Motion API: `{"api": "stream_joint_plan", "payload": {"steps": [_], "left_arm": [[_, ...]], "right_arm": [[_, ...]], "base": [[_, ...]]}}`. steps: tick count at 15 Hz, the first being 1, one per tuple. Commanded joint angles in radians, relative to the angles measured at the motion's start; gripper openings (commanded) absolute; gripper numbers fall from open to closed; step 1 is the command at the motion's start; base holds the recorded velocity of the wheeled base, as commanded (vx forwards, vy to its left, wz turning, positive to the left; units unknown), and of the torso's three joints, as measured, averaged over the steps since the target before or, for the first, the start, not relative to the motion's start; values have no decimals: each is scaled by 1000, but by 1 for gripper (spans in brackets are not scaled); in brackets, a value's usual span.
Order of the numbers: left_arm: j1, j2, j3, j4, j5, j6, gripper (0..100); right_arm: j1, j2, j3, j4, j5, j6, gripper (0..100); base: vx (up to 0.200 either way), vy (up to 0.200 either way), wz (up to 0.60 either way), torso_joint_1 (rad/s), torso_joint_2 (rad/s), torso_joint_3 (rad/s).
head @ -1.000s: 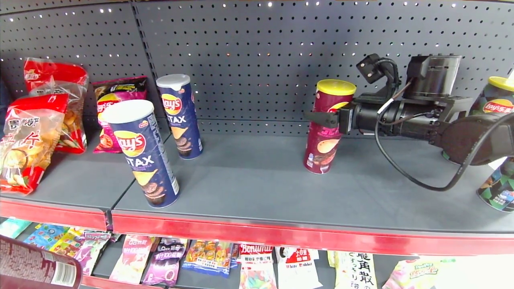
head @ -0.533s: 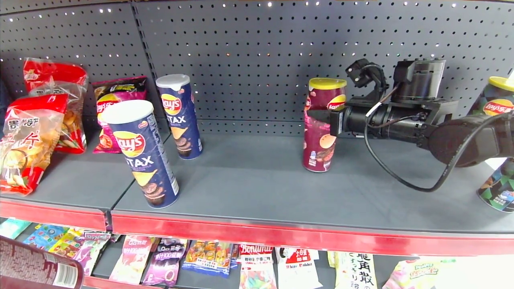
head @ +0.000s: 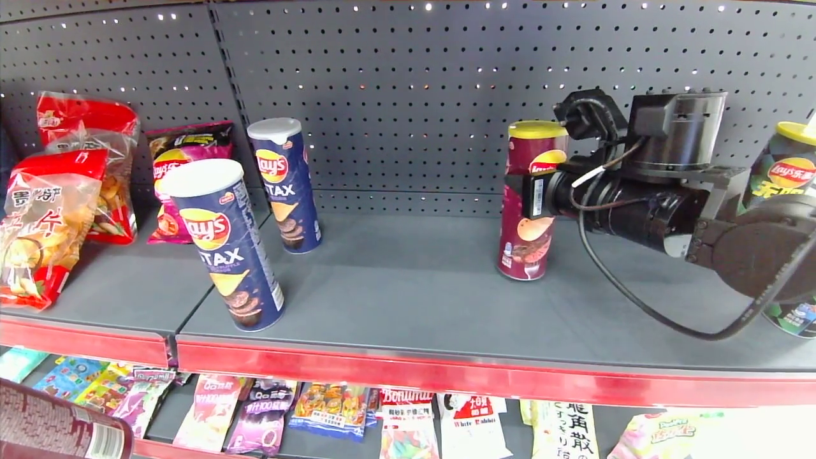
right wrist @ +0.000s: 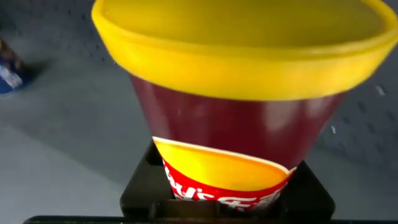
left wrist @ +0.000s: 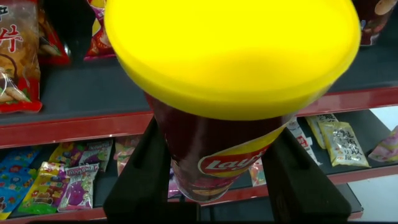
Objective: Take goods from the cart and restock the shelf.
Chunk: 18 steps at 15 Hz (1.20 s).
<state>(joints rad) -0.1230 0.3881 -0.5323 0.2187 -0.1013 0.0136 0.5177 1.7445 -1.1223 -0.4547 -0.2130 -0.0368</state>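
A maroon chip can [head: 526,245] with a yellow lid stands upright on the grey shelf board [head: 408,299], right of the middle. My right gripper [head: 526,191] is shut on its upper half from the right. The right wrist view looks down on that can [right wrist: 242,118] between the right gripper's [right wrist: 227,196] black fingers. My left gripper [left wrist: 217,186] is shut on a second maroon can [left wrist: 230,62] with a yellow lid, held in front of the lower shelves. That second can [head: 57,433] also shows at the head view's bottom left corner.
Two blue chip cans [head: 226,245] [head: 287,185] stand left of the middle. Snack bags [head: 57,204] fill the far left. Patterned cans [head: 787,166] stand at the right edge. A pegboard [head: 408,95] backs the shelf, and candy bags [head: 331,408] lie on the shelf below.
The right gripper has shifted the maroon can a little to the right on the shelf.
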Motion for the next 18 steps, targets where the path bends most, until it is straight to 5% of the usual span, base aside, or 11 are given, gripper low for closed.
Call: {"api": "stream_joint_plan", "payload": {"steps": [1, 4, 10, 18], "left_arm": [[0, 2, 0, 1, 0, 0, 0], [0, 3, 2, 2, 0, 0, 0], [0, 3, 2, 7, 0, 0, 0], [0, 3, 2, 14, 0, 0, 0]], "right_arm": [[73, -72, 26, -2, -77, 40, 0], [150, -99, 49, -7, -287, 135, 0], [228, -117, 259, -245, -370, 90, 0], [358, -120, 308, -245, -505, 60, 0]], "base": [[0, 0, 0, 0, 0, 0], [0, 0, 0, 0, 0, 0], [0, 0, 0, 0, 0, 0], [0, 0, 0, 0, 0, 0]]}}
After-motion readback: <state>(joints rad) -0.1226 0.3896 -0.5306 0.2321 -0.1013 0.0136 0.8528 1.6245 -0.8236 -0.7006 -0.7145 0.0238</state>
